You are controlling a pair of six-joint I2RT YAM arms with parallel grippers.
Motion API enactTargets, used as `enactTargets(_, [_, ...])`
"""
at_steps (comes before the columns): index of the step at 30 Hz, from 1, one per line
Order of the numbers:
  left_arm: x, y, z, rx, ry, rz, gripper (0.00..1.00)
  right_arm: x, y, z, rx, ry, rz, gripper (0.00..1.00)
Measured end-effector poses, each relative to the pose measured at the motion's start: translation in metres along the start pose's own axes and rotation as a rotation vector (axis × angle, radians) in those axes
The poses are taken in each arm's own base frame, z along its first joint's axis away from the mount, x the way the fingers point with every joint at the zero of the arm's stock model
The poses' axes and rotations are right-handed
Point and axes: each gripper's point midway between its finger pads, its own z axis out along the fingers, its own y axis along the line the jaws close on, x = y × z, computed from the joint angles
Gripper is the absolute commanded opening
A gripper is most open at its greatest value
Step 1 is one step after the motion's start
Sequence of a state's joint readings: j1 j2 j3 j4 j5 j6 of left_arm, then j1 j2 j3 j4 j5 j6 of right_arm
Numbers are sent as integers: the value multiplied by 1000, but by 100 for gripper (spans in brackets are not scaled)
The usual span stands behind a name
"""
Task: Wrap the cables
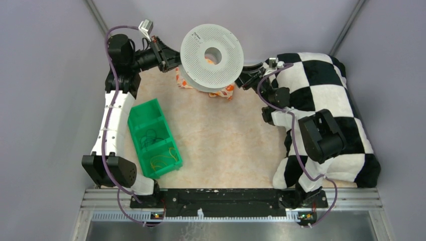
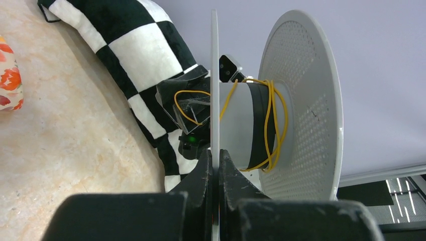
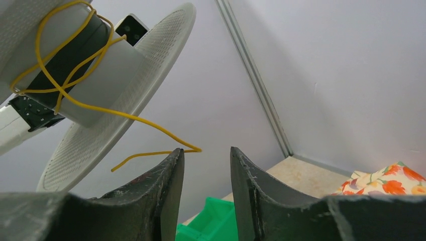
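At the far middle, my left end effector pinches the spool by its flange, holding it raised for winding. My right end effector is spread beside the yellow cable, whose tail hangs loose.

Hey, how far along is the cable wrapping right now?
Done: a few loose turns of yellow cable sit around the spool hub. In hand: the left gripper clamps the spool's flange, holding it up; the cable's free tail dangles by the open right gripper, not gripped. Left: wind in that tail, then the further cables in the green bin.
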State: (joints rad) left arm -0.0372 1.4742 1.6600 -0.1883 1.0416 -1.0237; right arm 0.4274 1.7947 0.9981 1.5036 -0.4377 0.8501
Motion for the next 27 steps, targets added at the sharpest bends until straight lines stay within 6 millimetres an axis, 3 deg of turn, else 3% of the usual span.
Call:
enactTargets(9, [-3, 8, -4, -12, -13, -11, 0, 3, 3, 1, -5, 4, 1, 38])
enactTargets(18, [0, 12, -6, -16, -9, -30, 0, -1, 6, 1, -12, -2, -20, 0])
enactTargets(27, [-1, 10, -12, -18, -24, -29, 0, 4, 7, -8, 6, 12, -10, 0])
